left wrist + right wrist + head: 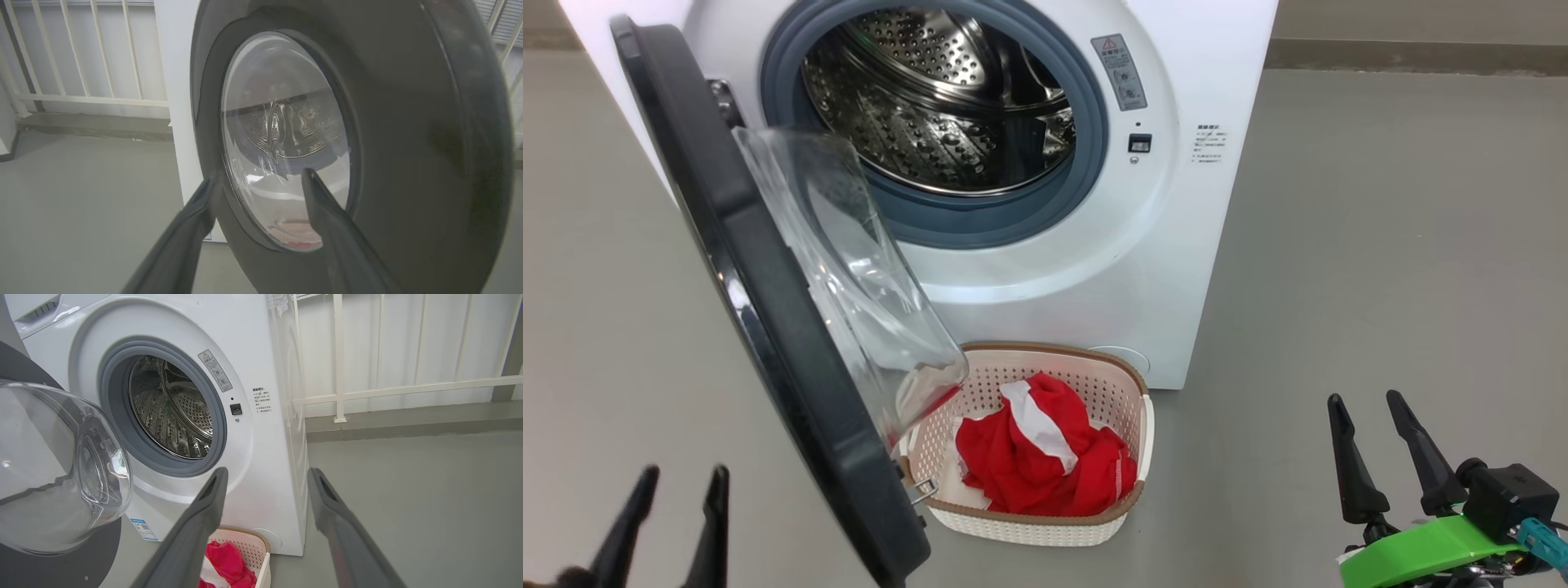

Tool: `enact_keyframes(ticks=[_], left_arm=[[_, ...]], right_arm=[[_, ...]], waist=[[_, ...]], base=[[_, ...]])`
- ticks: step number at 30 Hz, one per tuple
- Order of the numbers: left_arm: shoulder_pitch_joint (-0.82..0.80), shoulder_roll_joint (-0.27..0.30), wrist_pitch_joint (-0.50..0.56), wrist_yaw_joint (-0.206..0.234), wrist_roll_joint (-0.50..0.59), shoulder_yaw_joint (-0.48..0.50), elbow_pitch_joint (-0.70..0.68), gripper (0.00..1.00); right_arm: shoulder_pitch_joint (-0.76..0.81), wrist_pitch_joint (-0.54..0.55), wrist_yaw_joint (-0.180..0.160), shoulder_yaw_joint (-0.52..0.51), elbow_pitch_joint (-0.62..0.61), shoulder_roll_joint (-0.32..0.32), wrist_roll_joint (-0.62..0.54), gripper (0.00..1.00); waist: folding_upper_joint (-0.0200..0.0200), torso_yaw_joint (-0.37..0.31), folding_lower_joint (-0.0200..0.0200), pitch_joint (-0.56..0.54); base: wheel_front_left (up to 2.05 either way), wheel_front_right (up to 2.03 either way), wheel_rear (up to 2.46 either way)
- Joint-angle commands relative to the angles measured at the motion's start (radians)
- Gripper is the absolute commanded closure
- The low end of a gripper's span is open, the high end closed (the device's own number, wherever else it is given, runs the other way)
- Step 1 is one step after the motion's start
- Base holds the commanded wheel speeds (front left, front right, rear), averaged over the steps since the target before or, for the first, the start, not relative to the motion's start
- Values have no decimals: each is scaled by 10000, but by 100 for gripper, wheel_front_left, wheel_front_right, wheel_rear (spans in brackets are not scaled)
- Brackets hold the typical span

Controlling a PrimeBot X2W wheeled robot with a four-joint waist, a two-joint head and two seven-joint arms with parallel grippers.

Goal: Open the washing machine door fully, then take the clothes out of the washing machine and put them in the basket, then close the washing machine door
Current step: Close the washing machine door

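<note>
Here, at the lower left, the left hand [682, 482] hovers spread and empty just beside the washing machine door [768, 310], which stands swung wide. Behind it the washing machine [1094, 269] shows its steel drum [939, 106]. The basket [1054, 351] sits on the floor [1339, 245] just before the machine's front, partly under the door's glass, with the clothes [1045, 465] heaped inside. At the lower right, the right hand [1362, 402] is spread too, empty.
</note>
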Motion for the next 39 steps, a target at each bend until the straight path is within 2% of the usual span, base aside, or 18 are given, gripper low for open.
enact_keyframes(ticks=[1, 8, 19, 39], left_arm=[[-220, 283, -200, 50, 277, 279, -11, 0], [-261, -155, -512, 228, 1268, 117, 967, 0], [-378, -802, -521, 45, 1622, 466, 1410, 0], [-510, -650, -522, -64, 1384, 435, 2240, 0]], right_arm=[[-172, -65, 48, 284, -212, -103, -97, 0], [-217, -65, 48, 246, -196, -103, -53, 0], [-233, -65, 48, 313, -182, -103, 25, 0], [-153, -65, 48, 532, -129, -102, 110, 0]], waist=[[0, -55, 0, -19], [0, -162, 0, -70], [0, -260, 0, -206], [0, -460, 0, -579]], base=[[0, 0, 0], [0, 0, 0], [0, 0, 0], [0, 0, 0]])
